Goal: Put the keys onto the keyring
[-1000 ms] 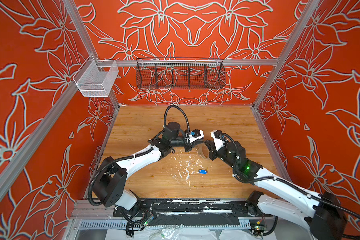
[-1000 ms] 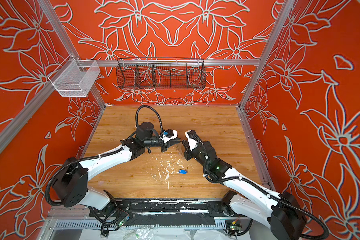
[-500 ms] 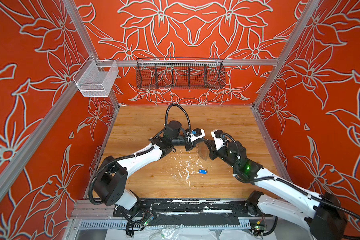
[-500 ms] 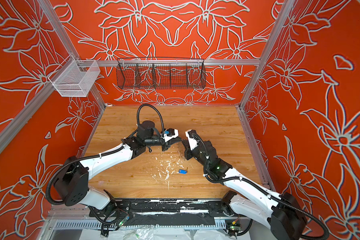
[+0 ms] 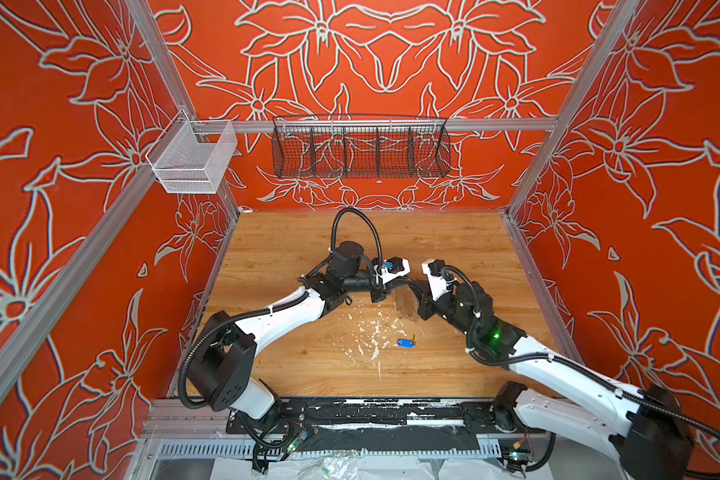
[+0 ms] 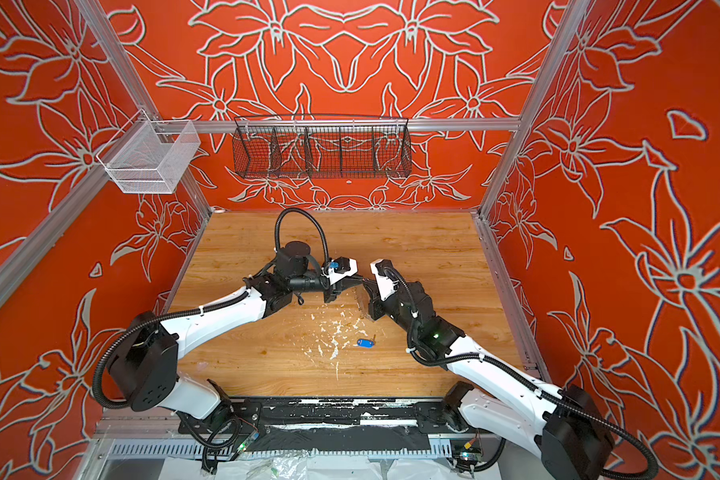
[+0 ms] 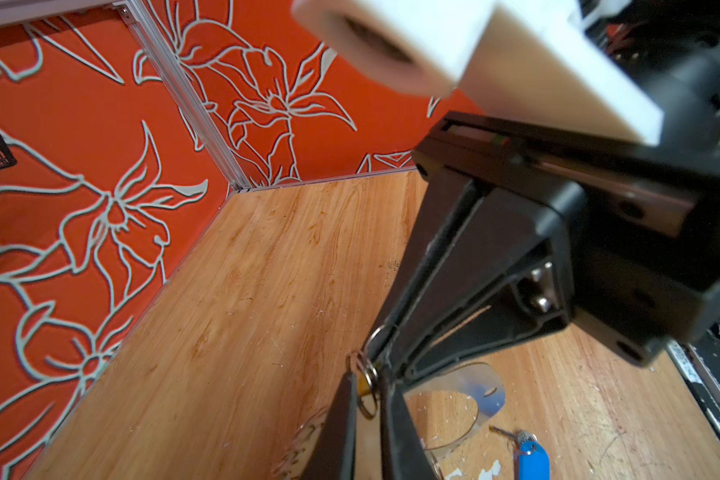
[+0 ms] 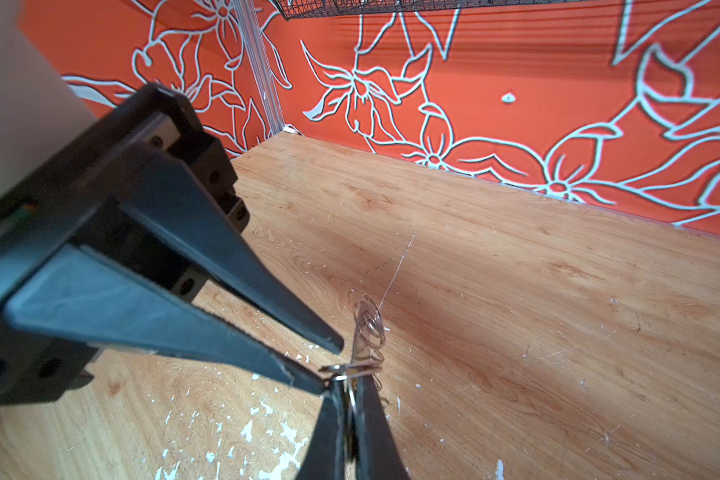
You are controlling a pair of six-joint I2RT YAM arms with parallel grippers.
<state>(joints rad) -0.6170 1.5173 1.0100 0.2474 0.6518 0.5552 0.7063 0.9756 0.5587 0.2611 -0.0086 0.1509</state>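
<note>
Mid-table, L fingers [image 7: 344,428] edged right — blue key [image 5: 404,342] unmoved

The back half of the worktop [image 5: 391,237] lies bare from wall to wall, open to a reach from either side. In the middle, the left gripper [image 7: 368,386] and right gripper [image 8: 350,386] meet tip to tip above the tilted keyring [image 7: 489,397], closing the way across. Towards the front, between the two arms, only the blue-tagged key [image 5: 403,342] lies on the boards.
</note>
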